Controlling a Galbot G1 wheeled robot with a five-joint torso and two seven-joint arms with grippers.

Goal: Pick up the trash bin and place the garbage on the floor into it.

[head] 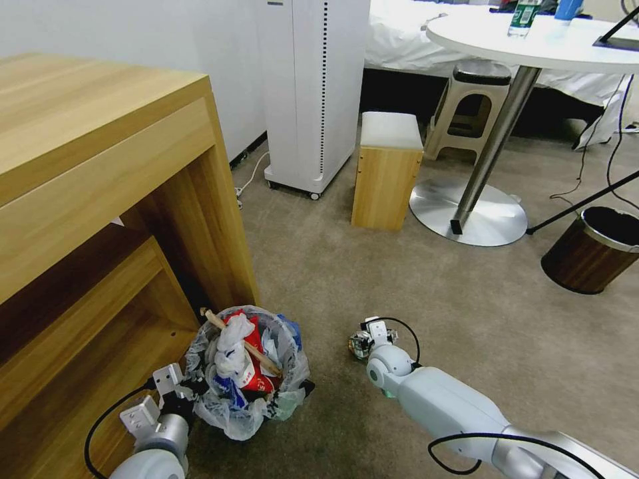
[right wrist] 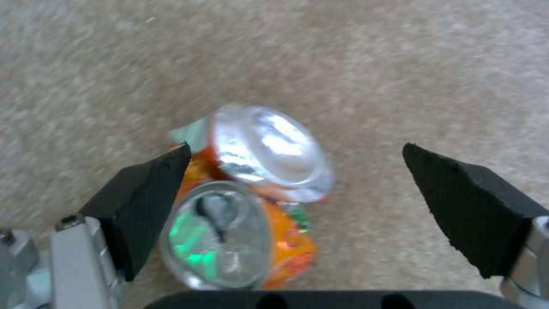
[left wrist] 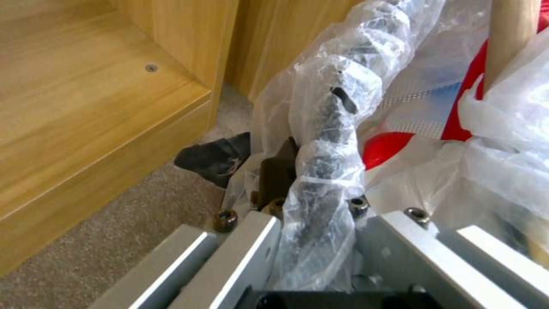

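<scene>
The left gripper (left wrist: 320,214) clamped the trash bin (head: 247,372) (already nearly full); the right gripper (right wrist: 294,189), jaws apart, straddled seemingly the last crushed can (right wrist: 251,193).

- I stand in a bedroom or hotel-like room: a white-sheeted bed (head: 406,40) lies behind.
- Beige carpet (head: 413,279), round tabletop (head: 532,43), wooden desk (head: 100,166), stool (head: 469,106).
</scene>
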